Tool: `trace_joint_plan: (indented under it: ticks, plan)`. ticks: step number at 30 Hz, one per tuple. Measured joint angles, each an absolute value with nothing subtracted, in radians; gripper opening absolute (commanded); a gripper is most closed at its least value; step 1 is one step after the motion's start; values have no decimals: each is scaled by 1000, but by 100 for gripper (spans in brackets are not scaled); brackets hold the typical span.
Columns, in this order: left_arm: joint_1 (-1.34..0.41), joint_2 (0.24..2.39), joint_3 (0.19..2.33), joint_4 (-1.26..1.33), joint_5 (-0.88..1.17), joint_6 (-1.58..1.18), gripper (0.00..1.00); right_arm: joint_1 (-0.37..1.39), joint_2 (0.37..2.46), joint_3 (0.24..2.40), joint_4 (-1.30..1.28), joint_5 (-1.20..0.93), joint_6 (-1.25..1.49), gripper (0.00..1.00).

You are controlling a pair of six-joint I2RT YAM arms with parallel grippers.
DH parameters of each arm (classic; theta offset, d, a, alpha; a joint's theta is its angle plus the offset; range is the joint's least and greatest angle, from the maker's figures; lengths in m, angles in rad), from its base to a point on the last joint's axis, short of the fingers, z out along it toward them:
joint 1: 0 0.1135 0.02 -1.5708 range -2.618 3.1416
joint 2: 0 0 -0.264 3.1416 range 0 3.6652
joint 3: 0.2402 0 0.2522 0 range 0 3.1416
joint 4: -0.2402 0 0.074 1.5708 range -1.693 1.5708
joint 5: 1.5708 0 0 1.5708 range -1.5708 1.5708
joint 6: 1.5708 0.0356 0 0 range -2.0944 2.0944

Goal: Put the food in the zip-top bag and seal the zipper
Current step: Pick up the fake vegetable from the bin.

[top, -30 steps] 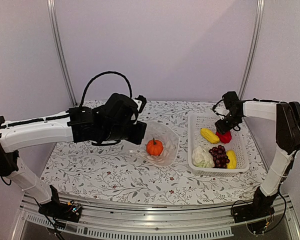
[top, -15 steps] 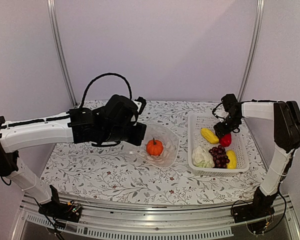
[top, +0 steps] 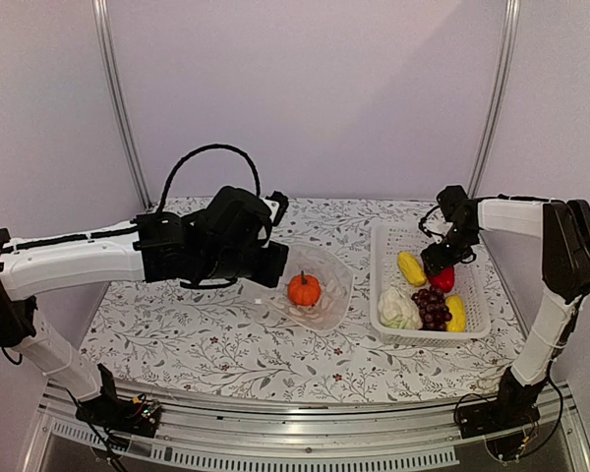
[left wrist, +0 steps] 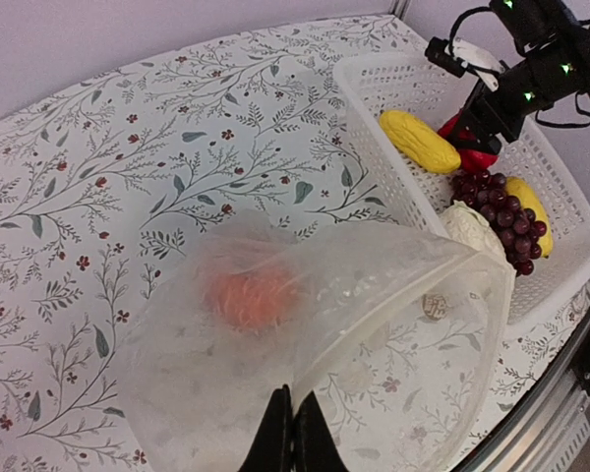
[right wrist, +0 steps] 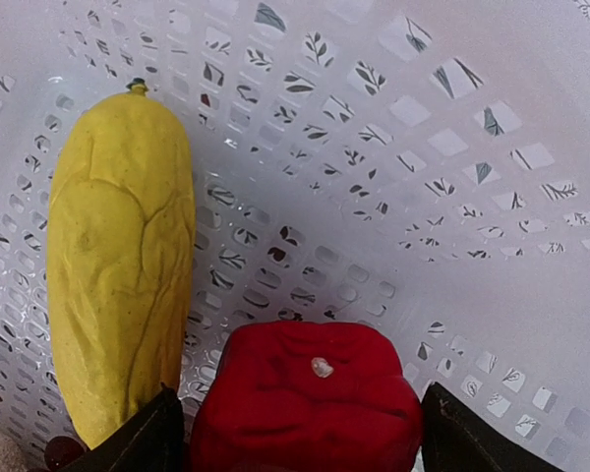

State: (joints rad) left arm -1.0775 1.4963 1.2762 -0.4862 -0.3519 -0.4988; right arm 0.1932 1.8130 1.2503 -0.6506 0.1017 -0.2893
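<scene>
My left gripper (left wrist: 292, 423) is shut on the mouth edge of the clear zip-top bag (left wrist: 374, 295) and holds it up and open over the table. The orange pumpkin (top: 304, 289) lies inside the bag (top: 326, 270); it shows blurred through the plastic in the left wrist view (left wrist: 251, 295). My right gripper (right wrist: 300, 433) is open, low in the white basket (top: 379, 285), with a finger on each side of the red pepper (right wrist: 305, 403). A long yellow piece (right wrist: 118, 285) lies just left of it. The zipper strip cannot be told apart.
The basket also holds a dark grape bunch (top: 432, 306), a white cauliflower (top: 397, 309) and a second yellow piece (top: 456, 313) at its near end. The basket's walls (right wrist: 423, 197) stand close around my right gripper. The floral table cloth (top: 197, 334) spreads in front of the bag.
My right gripper has moved down and a little nearer, coming to straddle the red pepper. The left gripper and the bag have stayed put.
</scene>
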Motion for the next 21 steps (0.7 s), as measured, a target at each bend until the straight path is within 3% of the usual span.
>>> trace_joint_plan:
  ticks: [7,16,21]
  plan:
    - [-1077,1496,1276,-485,-350,-500,0,193,1811,1250,-665,91,-280,58]
    - [-1077,1480,1263,-479,-347,-509,0,193,1748,1259,-693,77,-287,50]
    - [-1077,1480,1262,-463,-346,-511,0,202,1631,1317,-707,-67,-304,45]
